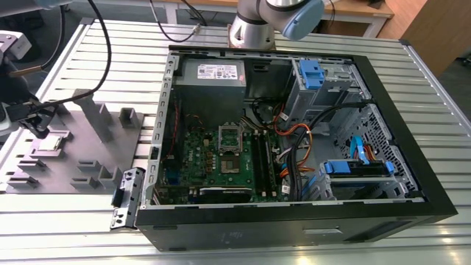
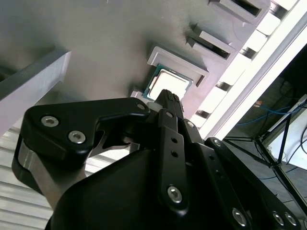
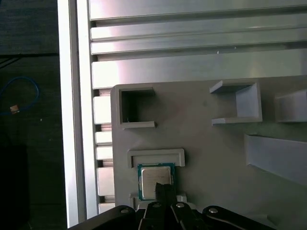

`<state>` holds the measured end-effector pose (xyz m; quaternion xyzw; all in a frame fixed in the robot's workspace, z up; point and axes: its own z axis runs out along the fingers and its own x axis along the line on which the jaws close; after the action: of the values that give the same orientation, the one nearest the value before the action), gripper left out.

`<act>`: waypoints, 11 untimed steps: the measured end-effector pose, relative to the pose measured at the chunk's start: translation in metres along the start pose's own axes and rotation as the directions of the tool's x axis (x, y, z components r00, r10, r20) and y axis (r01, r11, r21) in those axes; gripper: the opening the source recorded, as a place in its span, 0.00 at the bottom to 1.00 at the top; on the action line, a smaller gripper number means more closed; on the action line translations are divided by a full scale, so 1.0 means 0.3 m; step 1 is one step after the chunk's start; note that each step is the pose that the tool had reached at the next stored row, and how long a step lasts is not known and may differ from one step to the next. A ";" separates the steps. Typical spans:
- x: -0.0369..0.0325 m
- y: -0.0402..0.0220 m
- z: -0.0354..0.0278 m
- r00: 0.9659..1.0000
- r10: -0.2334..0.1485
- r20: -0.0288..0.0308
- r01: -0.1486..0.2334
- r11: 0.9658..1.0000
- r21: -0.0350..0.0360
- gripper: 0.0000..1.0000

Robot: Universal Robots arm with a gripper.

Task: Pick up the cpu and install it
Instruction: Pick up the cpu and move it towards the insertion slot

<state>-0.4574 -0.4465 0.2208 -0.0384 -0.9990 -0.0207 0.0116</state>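
Gripper (image 1: 37, 131) hangs right over the cpu (image 1: 49, 144), out at 9 o'clock from the computer case (image 1: 294, 223) in the exterior view. Jaws look drawn together with nothing between them. The tip sits over the chip's edge; can't tell if it touches.

The cpu lies flat, metal top up, in a shallow walled pocket of the grey tray (image 1: 77, 149). The pocket walls fix its position and angle, so a top-down approach knows where to find it. In the first wrist view the cpu (image 3: 148, 176) is seated square in there. Not picked yet, by my read.

Case lies on its side on the slatted table (image 1: 74, 223), panel off and board facing up, presumably so the arm can come in vertically. Socket frame (image 1: 230, 136) sits mid-board, about 3 o'clock from the tray and well apart from the gripper. Can't tell whether it's latched.
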 end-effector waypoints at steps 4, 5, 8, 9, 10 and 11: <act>0.000 0.000 0.007 1.000 0.000 0.001 0.000 1.000 0.000 0.11; 0.000 0.000 0.013 1.000 0.000 0.000 0.000 1.000 0.000 0.11; -0.001 -0.001 0.029 1.000 0.000 0.000 0.000 1.000 0.000 0.11; -0.001 -0.001 0.030 1.000 0.000 0.000 0.000 1.000 0.000 0.11; -0.001 -0.001 0.030 1.000 0.000 0.000 0.000 1.000 0.000 0.11; -0.001 -0.001 0.030 1.000 0.000 0.000 0.000 1.000 0.000 0.11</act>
<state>-0.4574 -0.4465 0.2118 -0.0384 -0.9990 -0.0207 0.0116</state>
